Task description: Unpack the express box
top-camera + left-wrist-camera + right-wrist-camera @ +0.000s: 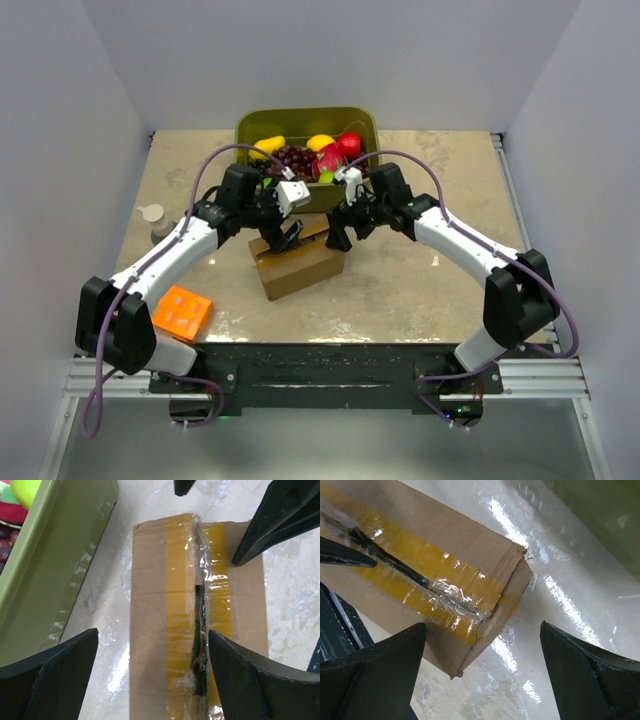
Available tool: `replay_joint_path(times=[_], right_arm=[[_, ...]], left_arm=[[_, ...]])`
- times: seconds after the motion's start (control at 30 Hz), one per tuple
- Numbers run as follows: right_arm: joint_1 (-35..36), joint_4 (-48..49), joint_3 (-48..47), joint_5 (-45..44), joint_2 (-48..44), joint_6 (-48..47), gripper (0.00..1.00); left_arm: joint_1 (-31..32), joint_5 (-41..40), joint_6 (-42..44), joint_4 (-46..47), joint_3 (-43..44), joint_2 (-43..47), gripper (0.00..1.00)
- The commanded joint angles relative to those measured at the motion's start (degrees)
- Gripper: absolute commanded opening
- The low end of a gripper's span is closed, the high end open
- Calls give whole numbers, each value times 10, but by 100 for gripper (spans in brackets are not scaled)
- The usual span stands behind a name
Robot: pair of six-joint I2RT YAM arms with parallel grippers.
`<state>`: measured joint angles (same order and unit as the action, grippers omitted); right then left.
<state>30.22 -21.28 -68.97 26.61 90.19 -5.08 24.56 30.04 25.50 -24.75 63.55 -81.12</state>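
The box (300,270) sits mid-worktop (400,300) near the bin (250,125), left hand (288,236) and right hand (338,238) spread empty over it; probably light, stiff card with slick tape (175,630), best taken at the slit seam (199,625).
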Motion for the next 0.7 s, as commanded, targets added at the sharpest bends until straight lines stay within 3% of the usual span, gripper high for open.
replay_joint_path(times=[0.0,0.17,0.2,0.27,0.33,0.4,0.57,0.67], right_arm=[[4,19,23,-3,9,24,98],[5,-1,36,-11,5,-5,98],[4,-1,42,-12,2,-6,98],[4,-2,49,-13,-1,-10,98],[4,-3,57,-16,-4,-19,98],[4,-6,65,-19,-7,-29,98],[4,-21,80,-33,-16,-57,98],[4,-24,90,-38,-22,-65,98]], left_arm=[[-2,-25,23,10,5,-13,90],[-2,-58,60,1,16,-17,73],[-2,-61,75,-6,22,-18,64],[-4,-71,85,-9,26,-13,56],[-14,-36,83,-18,42,-10,43],[-26,3,63,-24,63,-15,30],[-86,82,-63,17,73,-32,22],[-130,177,-133,22,83,-70,15]])
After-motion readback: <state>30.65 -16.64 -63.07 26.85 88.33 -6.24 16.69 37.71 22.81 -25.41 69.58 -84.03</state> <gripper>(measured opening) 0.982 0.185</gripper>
